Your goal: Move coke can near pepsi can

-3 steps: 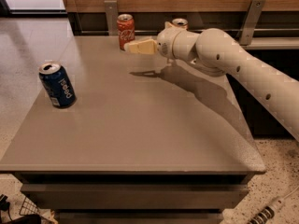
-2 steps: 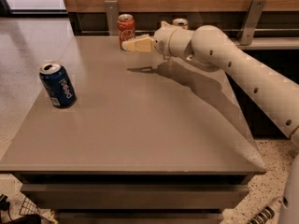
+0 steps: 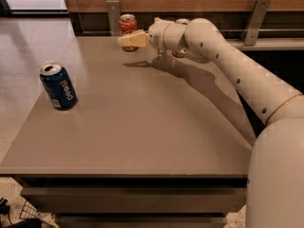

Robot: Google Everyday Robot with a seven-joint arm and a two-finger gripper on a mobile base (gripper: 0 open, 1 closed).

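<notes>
The coke can, red-orange with a silver top, stands at the far edge of the grey table against the back wall. My gripper reaches in from the right, just in front of the can's lower part, and covers it; I cannot tell whether it touches the can. The pepsi can, dark blue with white lettering, stands upright near the table's left edge, far from the coke can and the gripper.
Another can is mostly hidden behind my arm at the back of the table. Metal brackets stand along the wooden back wall. The floor drops away to the left of the table.
My gripper has moved a little left and farther back, closer to the coke can. Both cans stand where they were.
</notes>
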